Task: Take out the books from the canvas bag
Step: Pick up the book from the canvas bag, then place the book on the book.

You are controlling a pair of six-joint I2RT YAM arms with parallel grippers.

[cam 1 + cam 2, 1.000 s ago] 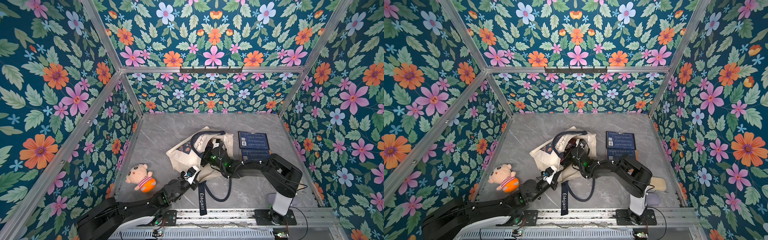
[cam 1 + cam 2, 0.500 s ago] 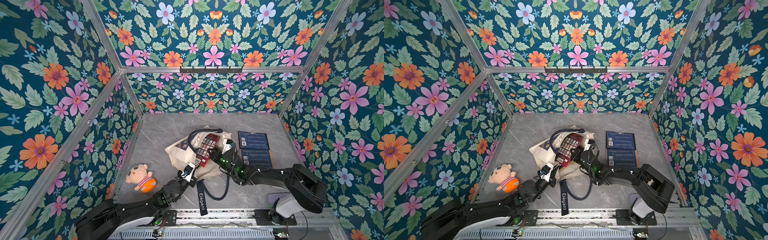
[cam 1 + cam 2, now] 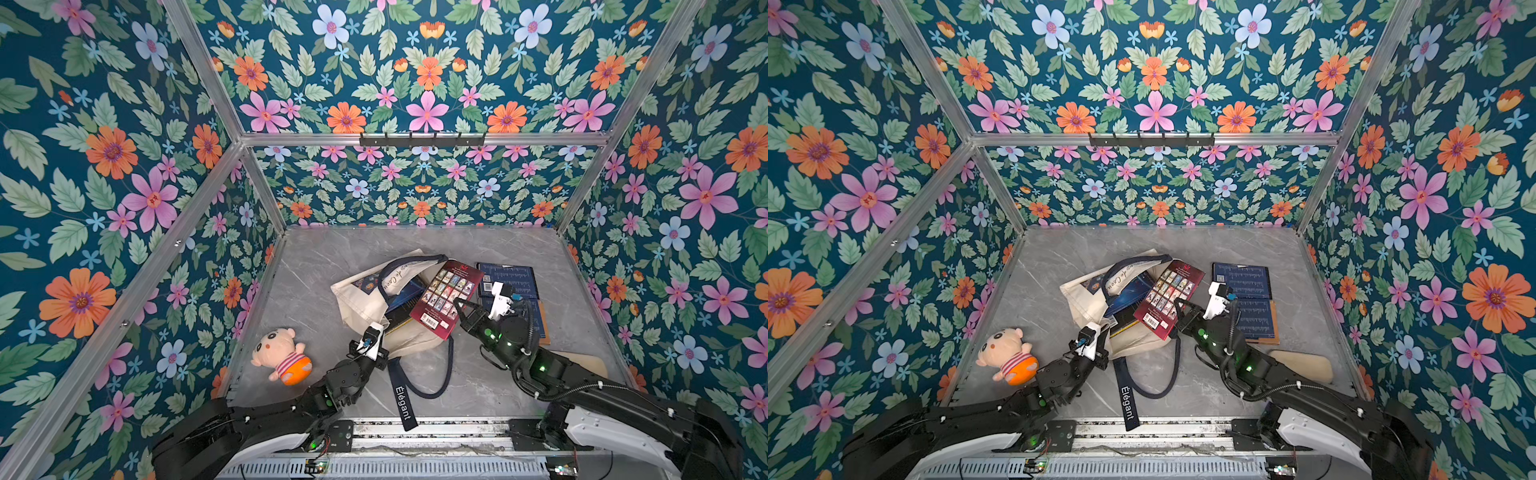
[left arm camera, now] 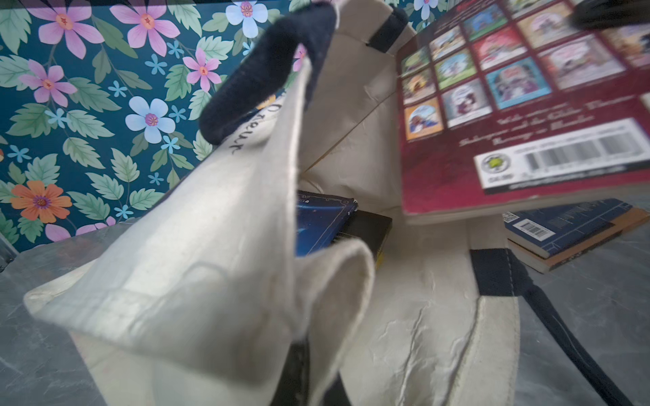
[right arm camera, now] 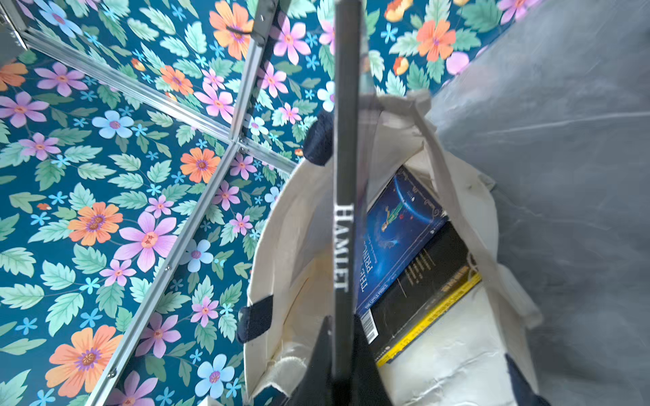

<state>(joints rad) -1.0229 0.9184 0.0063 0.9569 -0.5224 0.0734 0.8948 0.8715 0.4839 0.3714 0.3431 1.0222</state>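
Floral walls, grey tabletop point(image 3: 316, 266). Far left: pink doll point(image 3: 281, 353), lying well apart from the rest. L tool point(image 3: 375, 330) is pinched shut on the near rim of the cream bag point(image 3: 357, 299), which lies mid-tabletop w/ its mouth open. Inside: blue book point(image 5: 397, 239) atop a black-yellow book point(image 5: 425, 291). Over the mouth: red book point(image 3: 446, 297), tilted, off the tabletop, its edge clamped in R tool point(image 3: 460, 306). Further right: book stack point(image 3: 509, 282), flat on the tabletop, outside the bag.

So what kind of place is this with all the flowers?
Probably a robot practice booth, not a real room: flowered walls on a metal frame, a grey table, and two robot arms reaching in.
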